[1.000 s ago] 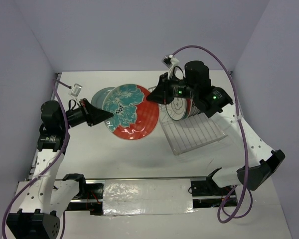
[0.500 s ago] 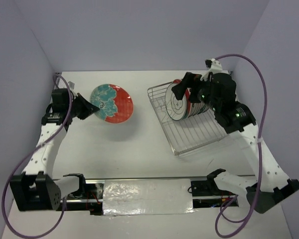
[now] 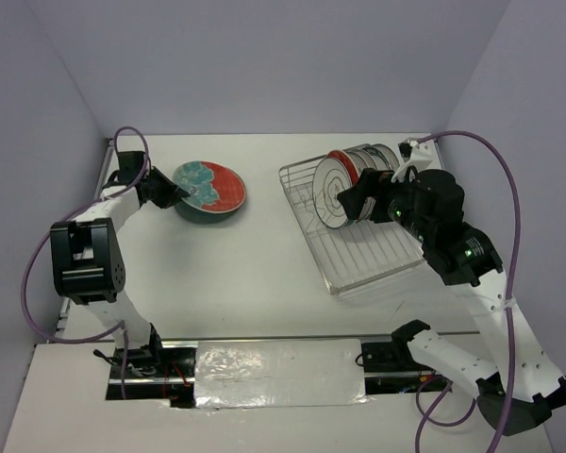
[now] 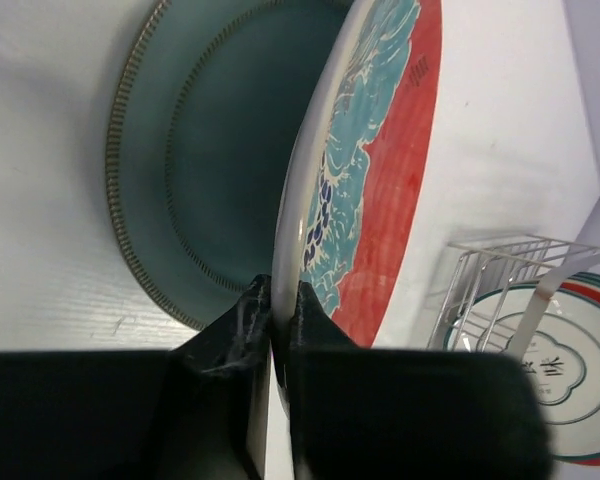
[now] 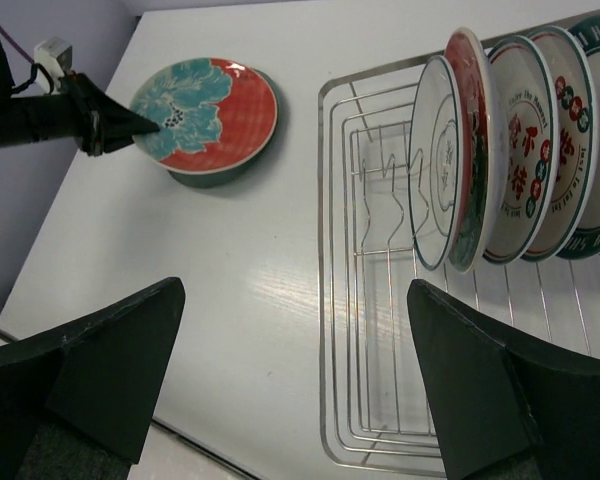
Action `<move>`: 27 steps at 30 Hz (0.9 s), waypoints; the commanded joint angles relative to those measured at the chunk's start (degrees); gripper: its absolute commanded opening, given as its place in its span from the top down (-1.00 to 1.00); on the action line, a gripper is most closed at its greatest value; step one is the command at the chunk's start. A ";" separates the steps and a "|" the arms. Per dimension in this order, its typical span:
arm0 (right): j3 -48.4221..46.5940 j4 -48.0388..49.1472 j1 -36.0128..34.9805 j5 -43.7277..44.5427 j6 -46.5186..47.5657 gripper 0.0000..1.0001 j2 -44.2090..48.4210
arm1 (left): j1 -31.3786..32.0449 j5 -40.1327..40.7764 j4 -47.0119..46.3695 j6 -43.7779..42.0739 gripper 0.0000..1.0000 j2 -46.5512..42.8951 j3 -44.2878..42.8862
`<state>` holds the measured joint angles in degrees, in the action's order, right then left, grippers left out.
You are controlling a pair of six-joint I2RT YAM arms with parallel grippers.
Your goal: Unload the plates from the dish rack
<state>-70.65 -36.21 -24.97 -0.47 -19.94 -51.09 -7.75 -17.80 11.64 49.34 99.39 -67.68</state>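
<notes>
Plates (image 5: 510,150) line the dish rack (image 5: 325,300) facing the wide right hand (image 3: 351,201) — left hand (image 4: 277,300) grips a red plate (image 4: 380,200).

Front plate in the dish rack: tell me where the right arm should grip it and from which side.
Grip the front plate by its upper rim, coming down from above. It stands on edge in the dish rack with the red plate close behind it, so the raised rim likely leaves the only room for fingers on both faces.

You see glossy glazed ceramic plates (image 5: 520,150), a shiny silver metal-wire dish rack (image 5: 321,300), and a matt white table (image 5: 230,300).
</notes>
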 commanded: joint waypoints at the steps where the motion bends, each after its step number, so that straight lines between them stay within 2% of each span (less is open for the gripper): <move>1: 0.95 -0.01 -0.25 -2.25 1.57 -1.00 2.66 | -1.13 -6.37 -13.48 4.00 0.61 -1.14 -0.98; 3: 1.57 0.08 -0.17 -2.52 1.75 -1.00 3.01 | -1.39 -7.15 -14.97 4.27 0.50 -0.26 0.17; 6: 2.10 0.35 -0.17 -2.61 2.01 -1.00 2.75 | -1.30 -7.77 -15.51 4.71 0.12 1.32 2.28; 7: 2.18 0.52 -0.17 -2.78 2.01 -1.00 2.58 | -1.30 -7.69 -15.16 4.80 -0.15 1.85 3.25; 9: 2.10 0.17 -0.17 -3.66 2.19 -1.00 1.61 | -1.22 -6.90 -13.06 4.45 -0.37 3.61 3.52; 10: 1.92 -0.09 -0.25 -3.83 2.28 -1.00 1.17 | -1.22 -6.55 -11.91 3.66 -0.60 4.31 2.91; 12: 2.01 -0.53 -0.17 -4.28 2.37 -1.00 0.47 | -1.22 -6.02 -8.33 3.04 -0.75 6.51 2.12; 13: 1.92 -0.71 -0.17 -4.19 2.45 -1.00 0.38 | -1.22 -6.02 -7.43 2.61 -0.92 7.04 1.16; 14: 1.84 -1.06 -0.17 -4.10 2.54 -1.00 0.29 | -0.96 -5.58 -6.38 2.08 -0.99 7.82 0.62; 18: 0.08 -3.51 -0.25 -2.44 3.42 -1.00 -1.20 | 1.06 2.05 5.30 -2.22 -0.99 8.97 -6.74; 19: -1.23 -5.35 -0.25 -1.65 3.60 -1.00 -1.99 | 1.68 5.29 10.20 -2.49 -0.99 9.58 -7.89; 22: -3.96 -8.95 -0.25 1.69 4.30 -1.00 -5.94 | 1.60 10.40 16.29 -1.88 -0.99 9.77 -9.31; 27: -7.47 -10.99 -0.25 8.71 6.76 -1.00 -13.05 | 0.63 16.92 19.65 -0.48 -0.99 5.56 -7.04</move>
<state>-74.83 -44.71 -24.97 2.11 -15.70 -61.52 -5.82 -8.73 23.44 49.47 107.92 -76.09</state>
